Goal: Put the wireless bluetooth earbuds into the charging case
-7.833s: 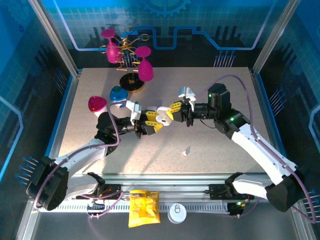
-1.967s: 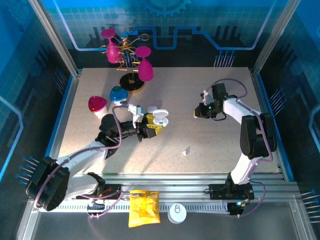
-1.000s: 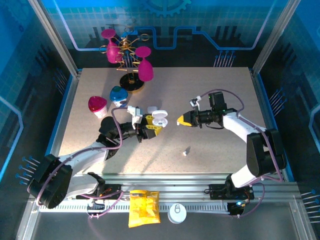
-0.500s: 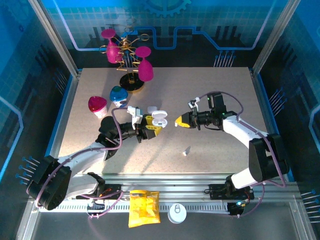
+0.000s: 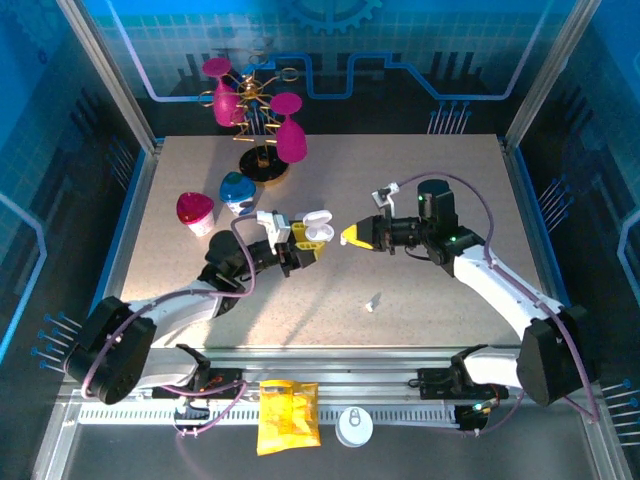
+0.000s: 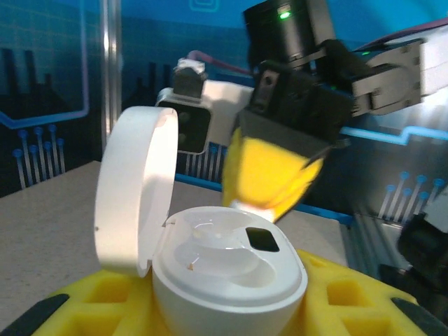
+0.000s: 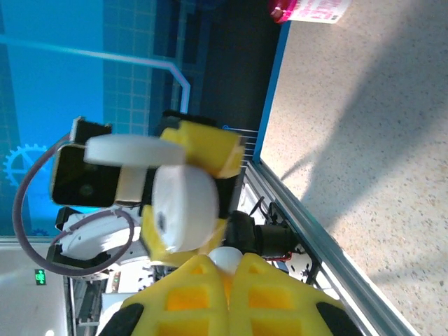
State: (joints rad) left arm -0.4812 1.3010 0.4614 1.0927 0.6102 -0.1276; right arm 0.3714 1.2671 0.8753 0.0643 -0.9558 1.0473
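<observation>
White charging case (image 6: 227, 280) open; earbud (image 7: 225, 259) pinched beside it, other earbud (image 5: 373, 302) lying apart.

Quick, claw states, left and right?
Left claw: closed on the glossy white charging case, lid open.
Right claw: closed, apparently pinching a tiny white earbud.

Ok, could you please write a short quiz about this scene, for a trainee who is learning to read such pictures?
1. True or false: the lid of the charging case stands open.
2. What holds the case up? A) the left gripper B) a person's hand C) a stand
3. Missing word: one loose earbud lies on the ___, apart from the case.

Key: 1 true; 2 A; 3 table.
</observation>
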